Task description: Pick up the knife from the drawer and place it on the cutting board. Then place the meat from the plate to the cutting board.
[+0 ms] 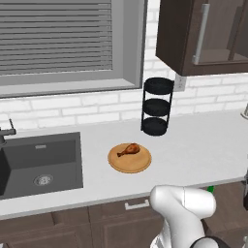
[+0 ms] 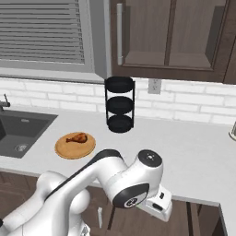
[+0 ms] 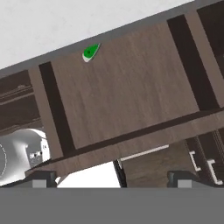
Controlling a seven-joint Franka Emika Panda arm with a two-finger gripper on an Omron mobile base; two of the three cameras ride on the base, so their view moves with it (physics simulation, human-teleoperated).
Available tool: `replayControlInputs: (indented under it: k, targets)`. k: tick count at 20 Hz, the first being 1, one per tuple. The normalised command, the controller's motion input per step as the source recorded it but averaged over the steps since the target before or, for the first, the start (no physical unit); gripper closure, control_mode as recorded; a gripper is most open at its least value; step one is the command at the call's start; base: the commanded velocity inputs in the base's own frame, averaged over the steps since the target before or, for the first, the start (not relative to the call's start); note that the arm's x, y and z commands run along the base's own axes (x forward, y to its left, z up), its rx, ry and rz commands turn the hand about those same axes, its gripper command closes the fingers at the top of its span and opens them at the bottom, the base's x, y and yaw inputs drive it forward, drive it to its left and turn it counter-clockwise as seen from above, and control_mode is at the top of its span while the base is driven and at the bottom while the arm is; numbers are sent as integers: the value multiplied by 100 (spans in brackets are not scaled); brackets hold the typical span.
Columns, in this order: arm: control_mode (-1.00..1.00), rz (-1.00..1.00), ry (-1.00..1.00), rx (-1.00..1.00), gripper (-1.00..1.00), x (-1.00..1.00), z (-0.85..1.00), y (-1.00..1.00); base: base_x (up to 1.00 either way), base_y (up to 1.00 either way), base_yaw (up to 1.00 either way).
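Still, knife (image 3: 91,53) hugs drawer (image 3: 131,96) edge (under counter (image 3: 65,22)).

The arm (image 2: 92,184) is seen folded low before the base, its white links bent at a dark-jointed elbow (image 2: 131,196) and the hand turned downward. In the left base view only a rounded white link (image 1: 181,203) is shown at the lower right. In the hand view the gripper (image 3: 113,179) is held wide open, its two dark fingertips (image 3: 41,178) set far apart.
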Motion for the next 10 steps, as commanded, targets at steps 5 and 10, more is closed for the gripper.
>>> replayControlInputs:
  k: [5, 10]
  targets:
    - [-100, 12, 1, 0, -100, -1, -13, -6, 0, 0, 0]
    - [-100, 10, 8, 0, -100, 0, -28, -10, 0, 0, 0]
